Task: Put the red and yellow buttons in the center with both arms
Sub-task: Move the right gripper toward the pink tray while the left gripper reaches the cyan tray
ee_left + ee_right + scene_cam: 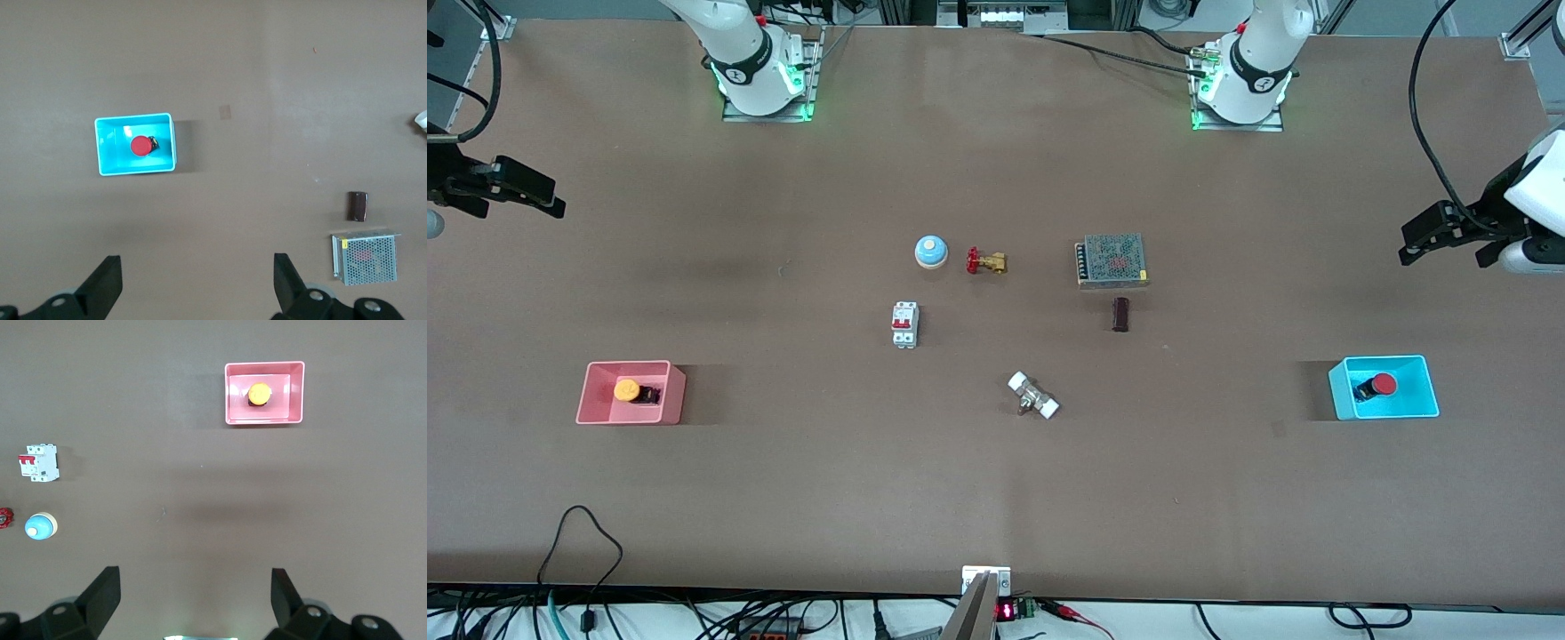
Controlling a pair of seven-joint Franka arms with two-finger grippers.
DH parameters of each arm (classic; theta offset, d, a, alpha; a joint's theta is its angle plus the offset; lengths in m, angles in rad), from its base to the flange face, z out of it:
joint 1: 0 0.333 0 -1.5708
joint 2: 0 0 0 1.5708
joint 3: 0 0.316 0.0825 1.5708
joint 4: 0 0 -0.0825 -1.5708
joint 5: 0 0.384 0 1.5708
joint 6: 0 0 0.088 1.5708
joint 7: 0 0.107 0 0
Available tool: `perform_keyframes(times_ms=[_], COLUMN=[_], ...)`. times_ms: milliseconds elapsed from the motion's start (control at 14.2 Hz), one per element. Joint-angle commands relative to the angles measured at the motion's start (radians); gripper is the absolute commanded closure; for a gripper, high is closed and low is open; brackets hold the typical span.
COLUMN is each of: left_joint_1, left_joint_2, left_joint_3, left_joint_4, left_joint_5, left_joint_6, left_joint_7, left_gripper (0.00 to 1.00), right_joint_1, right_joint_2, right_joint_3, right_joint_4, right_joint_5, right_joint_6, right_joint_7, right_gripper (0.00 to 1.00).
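Yellow button (627,389) in pink tray (596,411), red button (1383,384) in cyan tray (1430,382), seemingly tilted; both grippers' fingers spread, empty.

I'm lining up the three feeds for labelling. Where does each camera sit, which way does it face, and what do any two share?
Front view: high across the table, facing both arm bases; the left gripper and right gripper hang open at the table's ends.
Left wrist view: looks straight down past its open fingers at the red button in the cyan tray.
Right wrist view: looks straight down past its fingers at the yellow button in the pink tray.
Shared: front and left wrist views both show the mesh box.
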Motion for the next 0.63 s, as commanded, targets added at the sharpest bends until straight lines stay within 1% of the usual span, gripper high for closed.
perform_keyframes(times_ms=[0, 141, 211, 282, 493, 563], left_joint_1=[-0.011, -0.011, -0.011, -0.011, -0.011, -0.008], left_joint_2=[-0.009, -0.009, -0.009, -0.009, 0.002, 0.020], left_joint_3=[0.009, 0.009, 0.009, 0.009, 0.015, 0.019], left_joint_4=[0.015, 0.017, 0.017, 0.017, 0.020, 0.024], left_joint_5=[-0.006, -0.006, -0.006, -0.006, -0.006, -0.006], left_joint_6=[-0.031, -0.031, -0.031, -0.031, -0.025, -0.019], left_joint_7=[-0.006, -0.006, -0.006, -0.008, -0.003, 0.014], left_gripper=[0.00, 0.00, 0.00, 0.00, 0.00, 0.00], right_joint_1=[0.004, 0.001, 0.003, 0.006, -0.032, -0.048], right_joint_2=[-0.028, -0.021, -0.008, 0.027, 0.148, 0.188], right_joint_3=[-0.010, -0.010, -0.008, -0.008, -0.010, -0.010], right_joint_4=[-0.022, -0.022, -0.022, -0.022, -0.021, -0.021], right_joint_5=[-0.012, -0.018, -0.043, -0.076, -0.081, -0.083], right_joint_6=[-0.009, -0.004, 0.005, 0.020, 0.132, 0.178], right_joint_7=[-0.011, -0.012, -0.012, -0.011, -0.012, -0.021], right_gripper=[0.00, 0.00, 0.00, 0.00, 0.00, 0.00])
